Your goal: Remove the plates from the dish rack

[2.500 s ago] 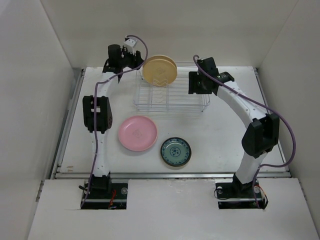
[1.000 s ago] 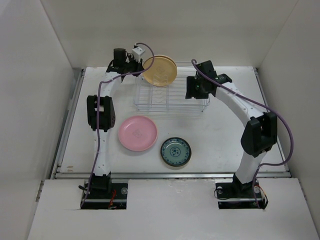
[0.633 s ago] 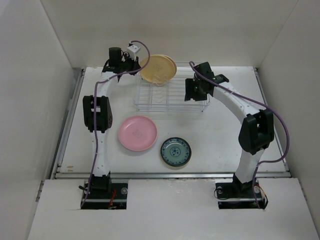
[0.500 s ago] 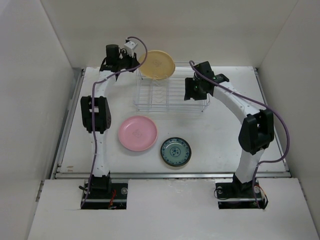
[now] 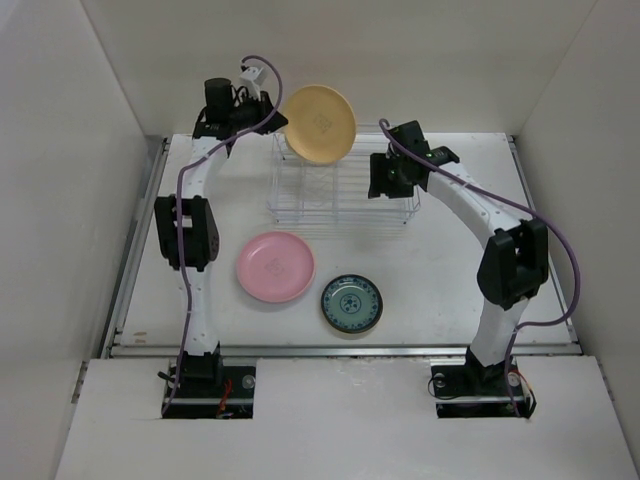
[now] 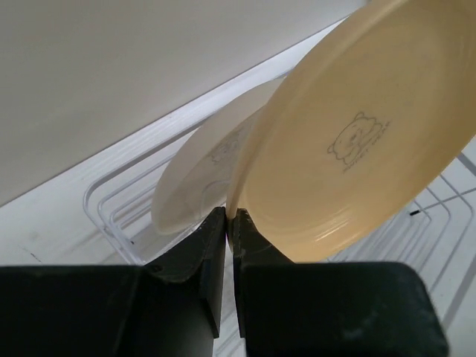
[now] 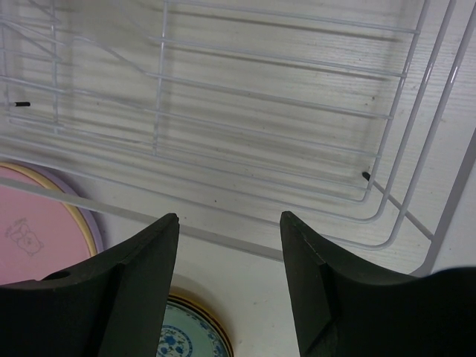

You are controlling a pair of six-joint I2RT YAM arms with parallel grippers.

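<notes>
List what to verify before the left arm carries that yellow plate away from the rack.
1. Left pincer shut on the yellow plate at its rim: ok.
2. Grip firm enough for a swing: cannot tell; only the rim edge is pinched.
3. Yellow plate above the dish rack wires: looks ok.
4. Rack emptied: not ok; a paler plate stands in it.
5. Pink plate lies flat, top uncovered, for stacking: ok.
6. Right pincer open, apart from the held plate: ok.

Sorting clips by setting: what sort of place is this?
Probably a lab test booth, not a kitchen: plain white walls around a table, robot arms bolted at its edge, only a dish rack and plates.
</notes>
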